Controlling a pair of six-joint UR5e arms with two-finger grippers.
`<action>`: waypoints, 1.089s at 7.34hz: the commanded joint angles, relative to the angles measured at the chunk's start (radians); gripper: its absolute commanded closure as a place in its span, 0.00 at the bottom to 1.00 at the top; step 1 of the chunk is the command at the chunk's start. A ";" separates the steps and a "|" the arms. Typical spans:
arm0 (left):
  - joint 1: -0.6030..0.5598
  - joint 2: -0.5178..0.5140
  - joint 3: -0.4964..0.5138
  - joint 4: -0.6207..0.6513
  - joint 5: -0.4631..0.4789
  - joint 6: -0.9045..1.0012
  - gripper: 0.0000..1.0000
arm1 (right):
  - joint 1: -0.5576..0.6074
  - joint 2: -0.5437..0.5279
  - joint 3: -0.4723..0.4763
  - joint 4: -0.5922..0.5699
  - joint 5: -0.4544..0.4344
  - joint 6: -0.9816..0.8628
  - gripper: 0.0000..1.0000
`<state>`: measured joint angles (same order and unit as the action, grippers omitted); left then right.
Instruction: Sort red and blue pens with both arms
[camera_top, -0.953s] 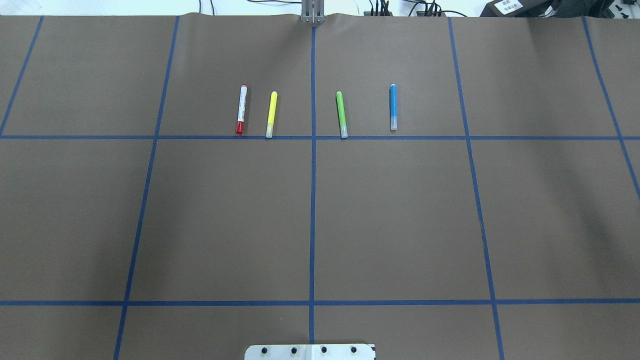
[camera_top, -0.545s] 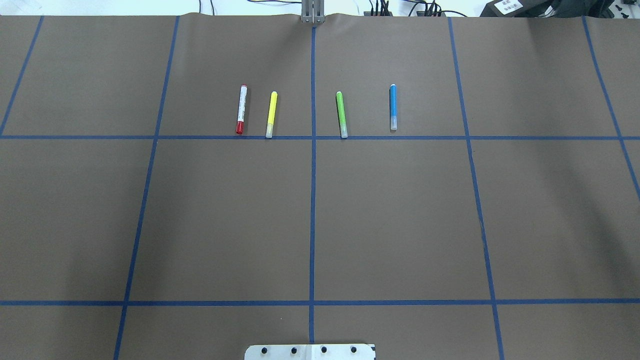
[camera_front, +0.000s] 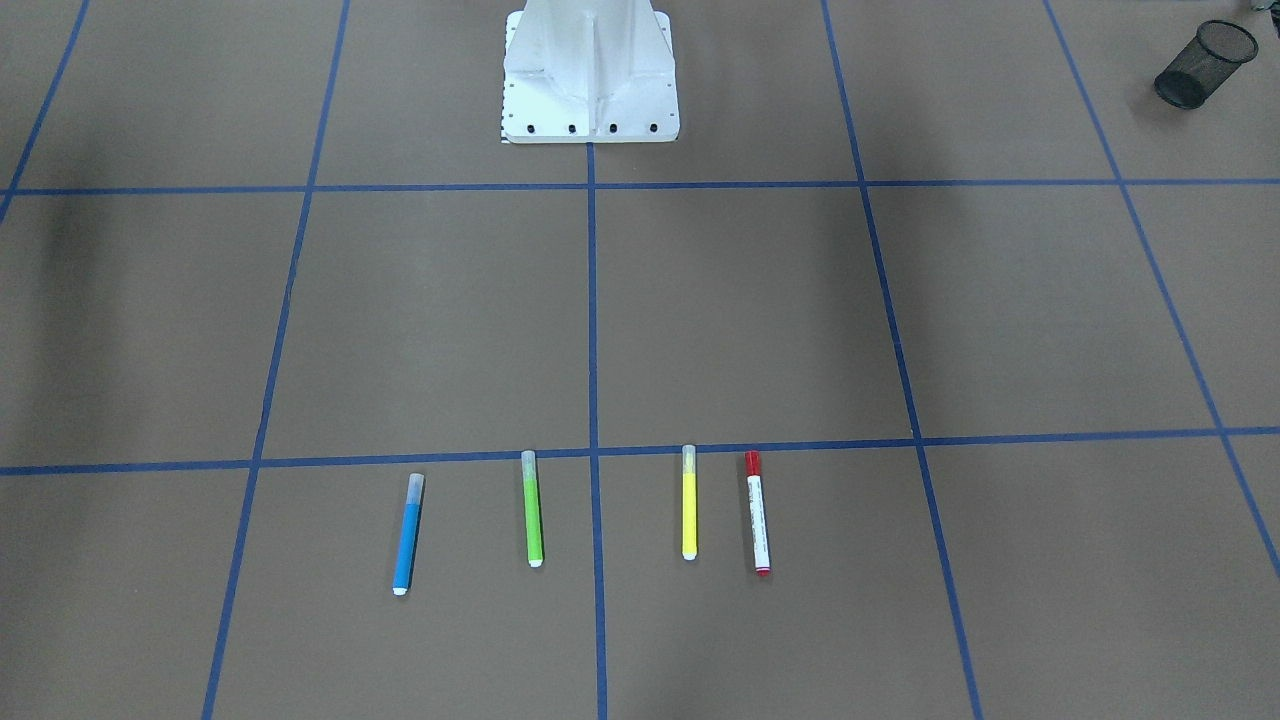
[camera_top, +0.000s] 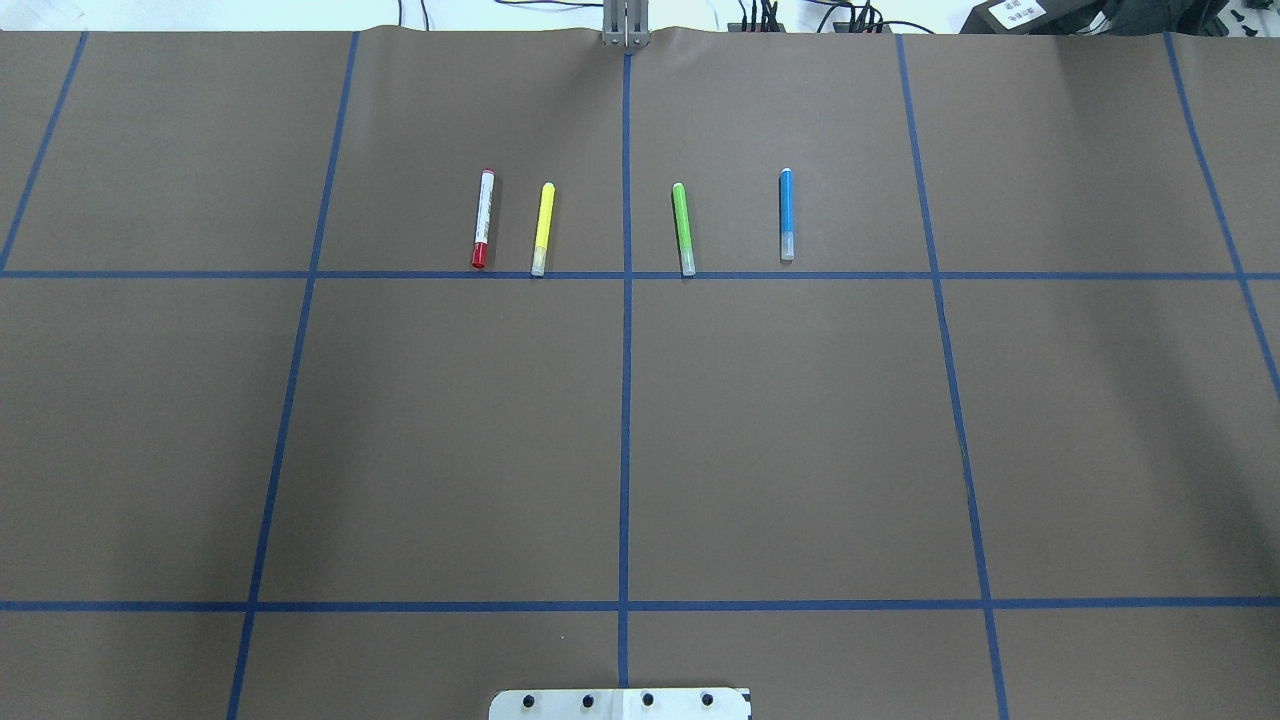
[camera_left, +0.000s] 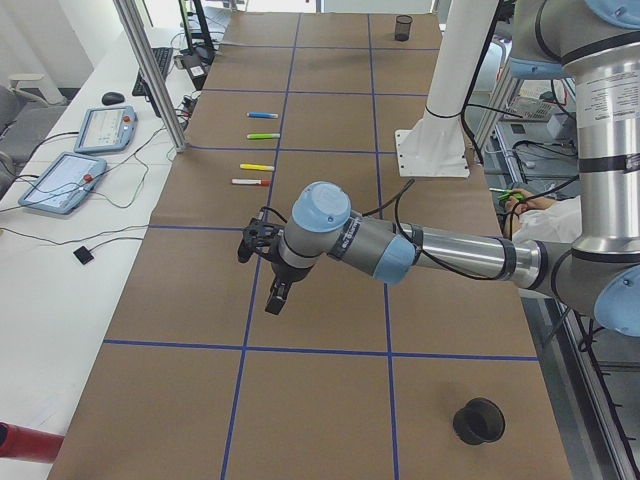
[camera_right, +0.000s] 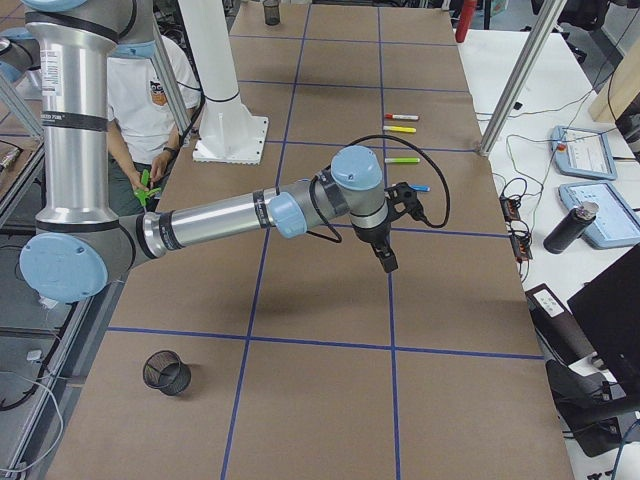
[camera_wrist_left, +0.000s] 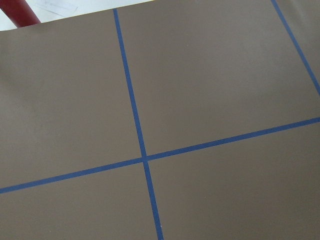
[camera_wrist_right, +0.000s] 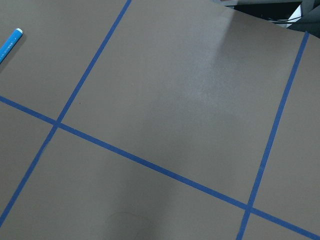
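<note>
The red pen (camera_top: 483, 218) (camera_front: 757, 512) and the blue pen (camera_top: 786, 214) (camera_front: 408, 533) lie at the two ends of a row of pens on the brown table cover. In the right wrist view only the blue pen's end (camera_wrist_right: 9, 44) shows, at the top left. My left gripper (camera_left: 270, 275) hovers over the table well short of the red pen (camera_left: 250, 182). My right gripper (camera_right: 385, 255) hangs a little short of the blue pen (camera_right: 418, 187). Both grippers show only in the side views, and both are open.
A yellow pen (camera_top: 542, 228) and a green pen (camera_top: 683, 228) lie between the two task pens. One black mesh cup (camera_front: 1205, 63) (camera_left: 478, 421) stands towards the table's left end, another (camera_right: 167, 372) towards its right end. A seated person (camera_right: 150, 110) is behind the robot base (camera_front: 590, 70).
</note>
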<state>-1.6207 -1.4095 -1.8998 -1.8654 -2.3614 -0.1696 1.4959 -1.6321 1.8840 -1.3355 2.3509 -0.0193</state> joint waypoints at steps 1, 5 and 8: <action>0.007 -0.020 0.016 0.014 0.008 -0.068 0.01 | 0.000 -0.020 -0.016 0.041 -0.004 -0.007 0.00; 0.008 -0.008 0.002 -0.001 -0.009 0.065 0.01 | 0.000 -0.026 -0.045 0.039 -0.004 0.009 0.00; 0.012 0.001 0.010 -0.003 -0.106 0.059 0.01 | 0.000 -0.041 -0.051 0.041 0.019 0.009 0.00</action>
<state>-1.6104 -1.4105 -1.8970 -1.8684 -2.3987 -0.1069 1.4956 -1.6652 1.8333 -1.2958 2.3600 -0.0097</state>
